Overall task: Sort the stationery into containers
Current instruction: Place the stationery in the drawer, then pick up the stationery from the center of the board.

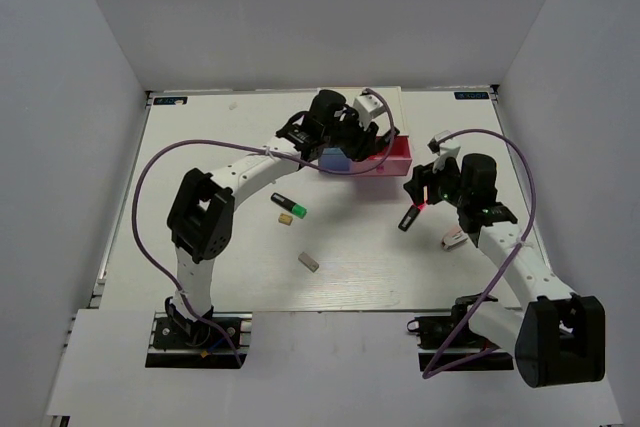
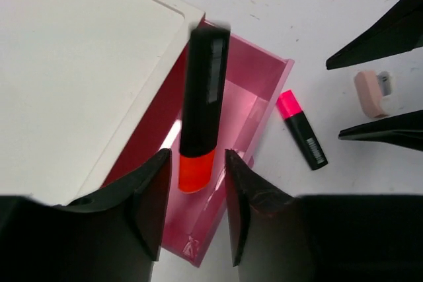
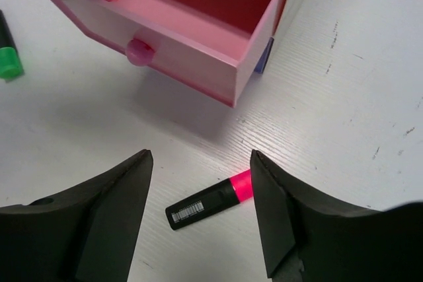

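My left gripper (image 2: 197,158) is over the open pink drawer (image 2: 264,90) of the white drawer unit (image 2: 79,64). Its jaws stand apart, with a black orange-red-capped marker (image 2: 198,117) loose between the fingertips and a gap on each side of the cap. The marker is blurred and points down into the drawer. My right gripper (image 3: 200,156) is open and hovers over a pink-capped marker (image 3: 208,201) lying on the table in front of the drawer (image 3: 192,44). From above, the left gripper (image 1: 372,142) is at the drawer (image 1: 398,159) and the right gripper (image 1: 420,192) is just right of it.
A green-capped marker (image 1: 290,205) and a tan eraser (image 1: 285,217) lie left of centre. A grey eraser (image 1: 307,261) lies nearer the front. A pinkish-white stapler (image 1: 452,240) lies by the right arm. The light blue drawer (image 1: 333,158) sits left of the pink one.
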`<state>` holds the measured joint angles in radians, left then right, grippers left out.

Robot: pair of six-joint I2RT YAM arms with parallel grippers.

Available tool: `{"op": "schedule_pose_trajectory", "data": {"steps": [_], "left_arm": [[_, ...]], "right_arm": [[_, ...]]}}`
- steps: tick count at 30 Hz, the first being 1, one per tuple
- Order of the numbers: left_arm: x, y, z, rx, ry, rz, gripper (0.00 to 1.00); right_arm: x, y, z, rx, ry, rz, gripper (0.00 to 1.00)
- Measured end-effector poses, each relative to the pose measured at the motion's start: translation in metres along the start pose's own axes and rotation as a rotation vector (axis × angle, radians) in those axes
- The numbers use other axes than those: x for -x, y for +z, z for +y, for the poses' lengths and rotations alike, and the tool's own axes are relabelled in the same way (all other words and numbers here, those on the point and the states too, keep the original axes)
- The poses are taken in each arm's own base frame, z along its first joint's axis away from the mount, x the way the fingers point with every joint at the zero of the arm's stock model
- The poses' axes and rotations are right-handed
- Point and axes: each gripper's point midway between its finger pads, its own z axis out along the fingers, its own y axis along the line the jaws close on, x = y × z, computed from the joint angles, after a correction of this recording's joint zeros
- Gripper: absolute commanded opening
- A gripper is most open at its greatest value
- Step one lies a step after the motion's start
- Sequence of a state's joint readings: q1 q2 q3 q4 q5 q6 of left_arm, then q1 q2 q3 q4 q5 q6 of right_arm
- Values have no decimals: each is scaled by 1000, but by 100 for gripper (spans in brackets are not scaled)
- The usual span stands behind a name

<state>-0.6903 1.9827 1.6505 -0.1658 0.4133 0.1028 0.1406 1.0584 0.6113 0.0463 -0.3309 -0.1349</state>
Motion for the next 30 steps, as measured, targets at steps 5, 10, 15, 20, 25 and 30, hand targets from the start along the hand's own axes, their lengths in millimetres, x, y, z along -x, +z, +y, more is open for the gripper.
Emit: {"op": "schedule_pose_trajectory", "data": {"steps": [5, 10, 15, 20, 25, 30], "left_arm": [[10, -1, 7, 56, 34, -6, 69], [36, -5, 13, 92, 57, -56, 70], [53, -10, 9, 107, 2, -89, 70], [48, -42, 9, 198, -185, -80, 80], [13, -109, 7, 362, -386, -80, 99], [-33, -149, 3, 481, -555, -80, 99]], "right_arm": [[-17, 5, -8, -14, 19, 57, 70], [-28, 5, -5, 46, -72, 74, 72], [-48, -4, 22, 323, -436, 55, 71], [-80, -13, 37, 540, -775, 56, 69], [-97, -8, 32, 726, -945, 99, 64], [-80, 2, 10, 797, -1047, 146, 64]]}}
